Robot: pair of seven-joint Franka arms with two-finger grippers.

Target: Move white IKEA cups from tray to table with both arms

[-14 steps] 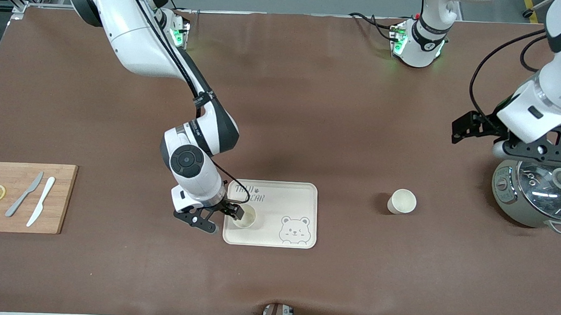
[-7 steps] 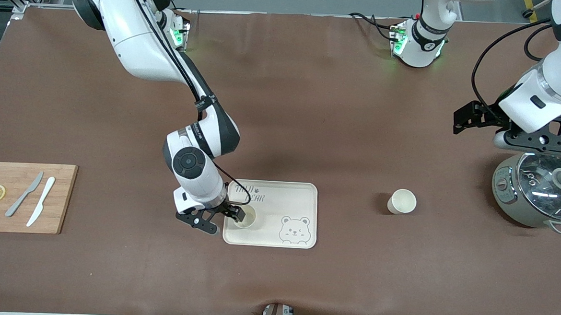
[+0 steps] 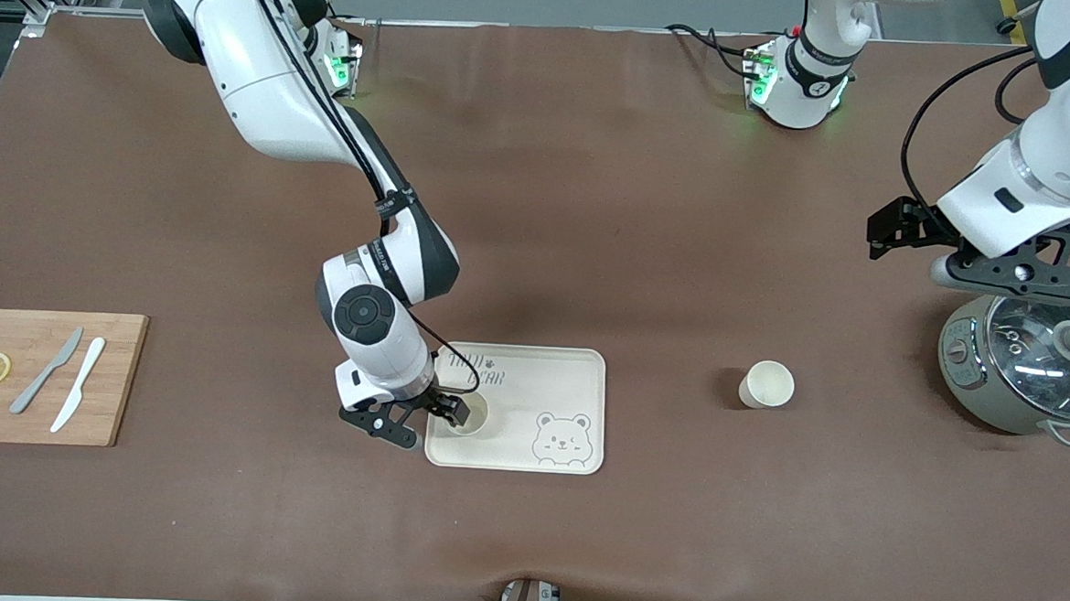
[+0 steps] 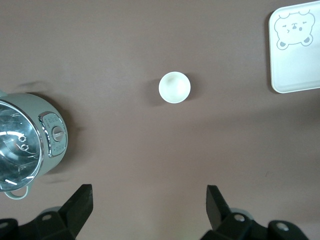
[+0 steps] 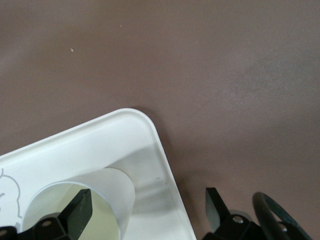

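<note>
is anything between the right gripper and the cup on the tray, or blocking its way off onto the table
Nothing visible does. The right gripper is already at the cup on the tray, open, one finger over the cup's mouth. The brown table beside the tray's edges is bare. The left gripper waits open above the pot.

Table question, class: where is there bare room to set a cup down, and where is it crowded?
Bare brown table lies between the tray and the cup on the table, and from the tray toward the bases. Crowded spots: the cutting board, and around the pot, with the left hand over it.
</note>
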